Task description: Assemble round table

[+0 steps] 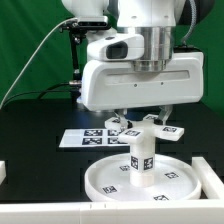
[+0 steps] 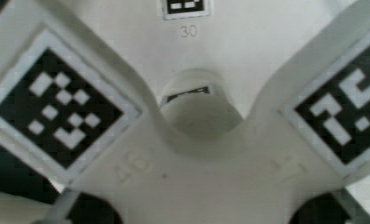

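The large round rimmed disc lies on the black table at the front. The short thick cylinder stands upright on its central hub. The small cross-shaped piece, with tags on its arms, sits at the top of the cylinder. My gripper comes straight down on it, with a finger on either side, shut on the cross-shaped piece. In the wrist view the cross-shaped piece fills most of the picture, its tagged arms spreading out. The dark fingertips show only at the corners. The cylinder and disc are only partly hidden there.
The marker board lies flat behind the disc, toward the exterior view's left. White bars stand at the left edge, the right edge and along the front. A green backdrop and cables are behind the arm.
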`<control>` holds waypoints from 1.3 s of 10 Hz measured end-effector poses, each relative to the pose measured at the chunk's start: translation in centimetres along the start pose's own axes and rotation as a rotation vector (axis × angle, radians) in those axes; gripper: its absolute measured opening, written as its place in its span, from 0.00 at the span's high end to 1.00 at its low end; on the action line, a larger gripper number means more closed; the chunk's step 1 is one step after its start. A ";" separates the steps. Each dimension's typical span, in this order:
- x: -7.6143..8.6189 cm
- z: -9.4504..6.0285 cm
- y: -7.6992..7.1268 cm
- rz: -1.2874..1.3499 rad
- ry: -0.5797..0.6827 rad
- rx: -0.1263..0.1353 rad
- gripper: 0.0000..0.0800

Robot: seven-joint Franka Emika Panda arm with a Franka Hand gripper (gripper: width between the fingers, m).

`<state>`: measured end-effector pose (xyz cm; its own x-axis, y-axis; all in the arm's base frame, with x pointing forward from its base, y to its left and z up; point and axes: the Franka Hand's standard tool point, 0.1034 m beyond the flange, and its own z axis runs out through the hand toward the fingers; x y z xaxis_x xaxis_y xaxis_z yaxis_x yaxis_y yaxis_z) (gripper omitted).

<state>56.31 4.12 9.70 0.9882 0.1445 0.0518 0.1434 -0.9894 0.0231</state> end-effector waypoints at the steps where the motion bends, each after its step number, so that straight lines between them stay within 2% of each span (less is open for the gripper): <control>1: 0.0 0.0 0.0 0.143 0.015 -0.002 0.45; 4: -0.1 0.0 0.0 0.534 0.022 0.009 0.45; 7: -0.1 0.0 0.2 0.919 0.004 0.056 0.45; 11: -0.2 0.0 0.2 1.220 -0.003 0.068 0.45; 13: -0.2 -0.1 0.2 1.246 -0.003 0.067 0.45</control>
<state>56.09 3.91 9.75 0.4538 -0.8911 -0.0005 -0.8875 -0.4519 -0.0904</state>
